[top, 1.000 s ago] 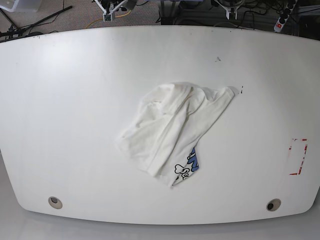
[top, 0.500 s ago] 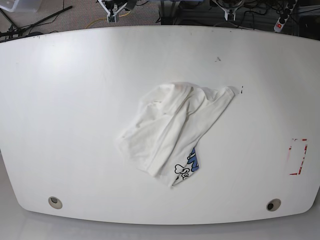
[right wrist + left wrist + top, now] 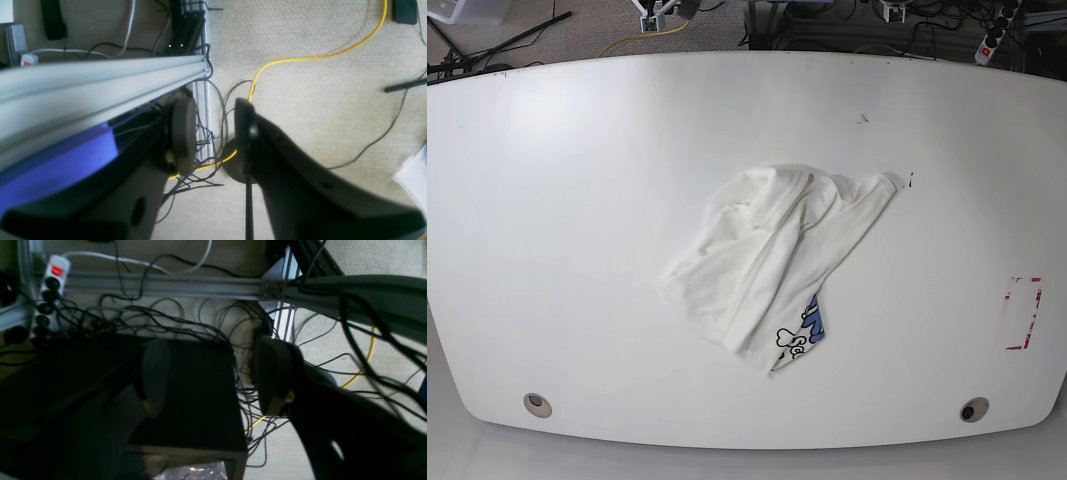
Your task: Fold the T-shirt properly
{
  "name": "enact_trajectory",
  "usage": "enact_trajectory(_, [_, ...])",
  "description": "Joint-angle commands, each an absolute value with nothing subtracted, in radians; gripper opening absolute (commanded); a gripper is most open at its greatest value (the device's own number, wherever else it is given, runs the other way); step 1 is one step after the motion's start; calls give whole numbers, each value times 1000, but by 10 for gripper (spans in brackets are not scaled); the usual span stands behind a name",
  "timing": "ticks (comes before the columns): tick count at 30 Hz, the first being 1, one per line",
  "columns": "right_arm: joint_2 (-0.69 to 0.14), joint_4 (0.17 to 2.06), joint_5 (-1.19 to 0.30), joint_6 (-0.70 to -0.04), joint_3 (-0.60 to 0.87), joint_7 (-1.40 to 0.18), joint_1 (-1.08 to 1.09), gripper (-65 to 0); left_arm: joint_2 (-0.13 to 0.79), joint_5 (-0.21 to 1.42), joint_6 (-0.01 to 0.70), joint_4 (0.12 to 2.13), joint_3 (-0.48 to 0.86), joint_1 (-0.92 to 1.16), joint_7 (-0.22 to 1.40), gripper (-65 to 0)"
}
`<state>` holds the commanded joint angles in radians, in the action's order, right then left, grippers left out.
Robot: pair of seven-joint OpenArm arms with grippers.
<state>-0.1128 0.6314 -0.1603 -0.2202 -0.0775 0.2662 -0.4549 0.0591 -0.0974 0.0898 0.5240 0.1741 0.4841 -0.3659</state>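
Note:
The T-shirt (image 3: 772, 255) lies crumpled in a heap at the middle of the white table (image 3: 577, 200), mostly white side out. A bit of blue and black print (image 3: 802, 335) shows at its near corner. Both arms are pulled back past the table's far edge, well away from the shirt. In the left wrist view my left gripper (image 3: 213, 380) is open over a black box and cables, with nothing between its fingers. My right gripper (image 3: 213, 133) is also open and empty, hanging over the carpet. Neither wrist view shows the shirt.
A red-marked rectangle (image 3: 1024, 312) sits near the table's right edge. Two round grommet holes (image 3: 538, 404) (image 3: 974, 409) lie at the near corners. Behind the table are an aluminium rail (image 3: 100, 80), a power strip (image 3: 50, 283), a yellow cable (image 3: 300, 58) and tangled wires.
At the far edge of the base view the two arm tips have slid further up, almost out of the picture. The T-shirt has not moved.

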Motion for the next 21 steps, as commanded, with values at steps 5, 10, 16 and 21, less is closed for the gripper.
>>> enact_trajectory(5, [-114, 771, -160, -220, -74, 266, -565, -469, 59, -97, 91, 687, 176, 599, -366, -276])
enact_trajectory(10, [-136, 937, -168, -220, -77, 265, -694, -469, 59, -96, 93, 872, 177, 731, -366, -276])
enact_trajectory(16, [-148, 1115, -170, -220, -73, 265, -826, -469, 58, -94, 93, 1072, 179, 866, -367, -276])
enact_trajectory(21, [-197, 1285, -171, -220, -73, 265, -949, -469, 53, -93, 90, 1254, 179, 983, -367, -275])
